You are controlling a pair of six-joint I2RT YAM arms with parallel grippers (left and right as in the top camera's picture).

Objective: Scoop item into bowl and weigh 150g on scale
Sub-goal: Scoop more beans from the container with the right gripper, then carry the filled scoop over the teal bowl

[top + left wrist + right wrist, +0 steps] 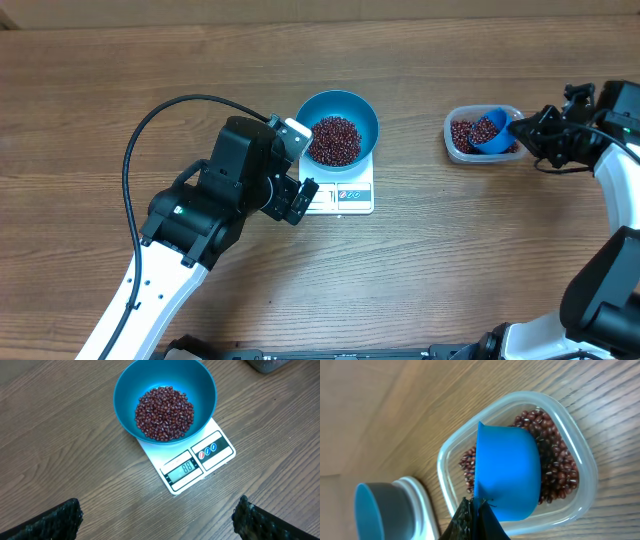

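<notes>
Left gripper (160,522) stood wide open near round blue bowl (202,385) of red-brown beans (164,412) on white square scale (216,450); right gripper (475,515) clamped small blue scoop (507,472) in clear plastic tub (584,462).

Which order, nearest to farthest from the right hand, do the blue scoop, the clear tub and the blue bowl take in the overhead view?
1. The blue scoop: gripped by the right hand, at the far right.
2. The clear tub: directly under the scoop, just left of the hand.
3. The blue bowl: far off to the left, sitting on the scale.
</notes>
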